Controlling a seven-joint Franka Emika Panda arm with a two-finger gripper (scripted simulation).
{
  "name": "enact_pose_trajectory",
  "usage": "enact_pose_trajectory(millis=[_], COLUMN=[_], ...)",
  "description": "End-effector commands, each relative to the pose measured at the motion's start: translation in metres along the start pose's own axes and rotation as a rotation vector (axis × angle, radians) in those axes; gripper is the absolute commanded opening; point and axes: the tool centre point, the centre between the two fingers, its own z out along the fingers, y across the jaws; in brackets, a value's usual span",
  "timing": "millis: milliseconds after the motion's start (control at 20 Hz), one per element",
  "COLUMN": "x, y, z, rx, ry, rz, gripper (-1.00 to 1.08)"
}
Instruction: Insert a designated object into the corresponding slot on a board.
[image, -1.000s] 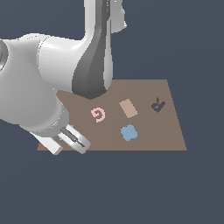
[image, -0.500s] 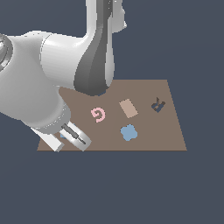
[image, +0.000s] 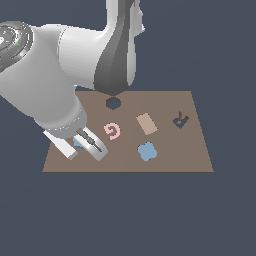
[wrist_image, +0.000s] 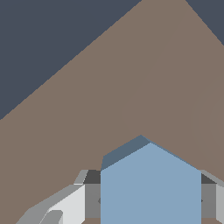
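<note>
Tool (image: 82, 145) holds blue hexagon (wrist_image: 150, 186) — above board (image: 170, 155).

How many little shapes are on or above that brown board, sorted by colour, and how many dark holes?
Light-blue pieces: 2, the small hexagon piece between the gripper fingers and the flower-shaped piece
Pink letter G: 1
Tan rectangle: 1
Dark cut-outs: 2, the navy hexagon slot and the R-shaped one
Total: 6 on or above the brown board
</note>
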Motion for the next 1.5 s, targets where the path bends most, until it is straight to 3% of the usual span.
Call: enact_pose_trajectory(millis=[0,850,1450], x=[-0.012,-0.126,-0.166], y=[0.004,0.032,0.033], z=[-0.001,-0.006,-0.008], rx=[0.0,0.001,0.001], ry=[0.0,-0.001,-0.001], rz=[0.023,0.237,0.311], gripper=[-1.0,-1.0,-1.0])
